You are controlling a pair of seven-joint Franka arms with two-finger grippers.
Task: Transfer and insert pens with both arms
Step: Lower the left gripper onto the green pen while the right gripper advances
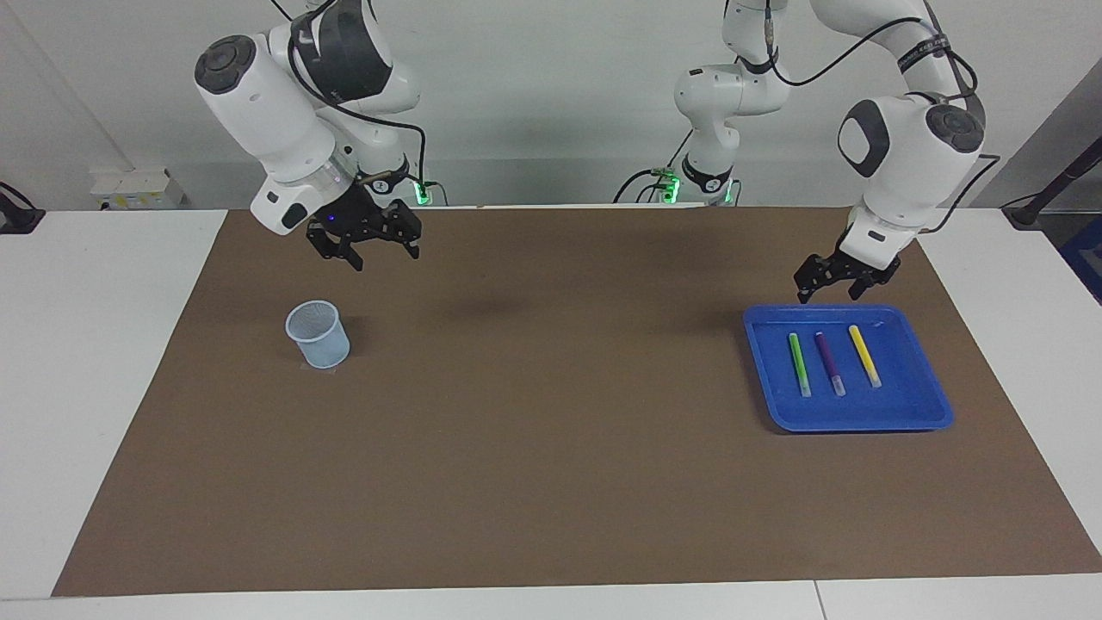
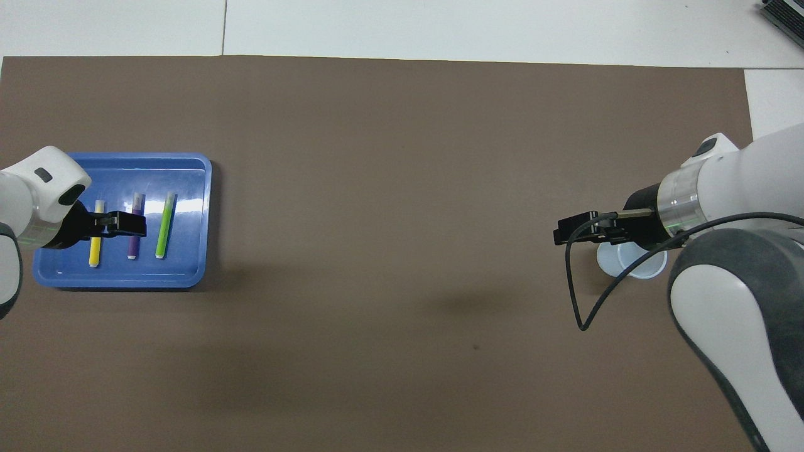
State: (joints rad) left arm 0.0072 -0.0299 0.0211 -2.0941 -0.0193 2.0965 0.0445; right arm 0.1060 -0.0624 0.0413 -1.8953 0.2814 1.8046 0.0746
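Left end effector (image 1: pixel 828 289), fingers apart and empty, hangs over the blue tray (image 1: pixel 904 413); the pens (image 1: pixel 832 363) lie in the tray beneath it.

You have three pens (image 1: pixel 831 362) in one tray (image 1: pixel 913 412), one cup (image 1: pixel 318 334), and two arms (image 1: pixel 904 155).

Arm shells: both arms (image 1: pixel 258 95) have glossy white, rounded segments with dark grey round joint caps.
Bands: a broad black band wraps one upper joint (image 1: pixel 331 43).
Wrists: silver rings above the black fittings.
Left tool (image 1: pixel 829 277): black, two-fingered, linked frame.
Right tool (image 1: pixel 370 245): black, with a small blue light on its body.
Cables: thin black cables loop along both arms.
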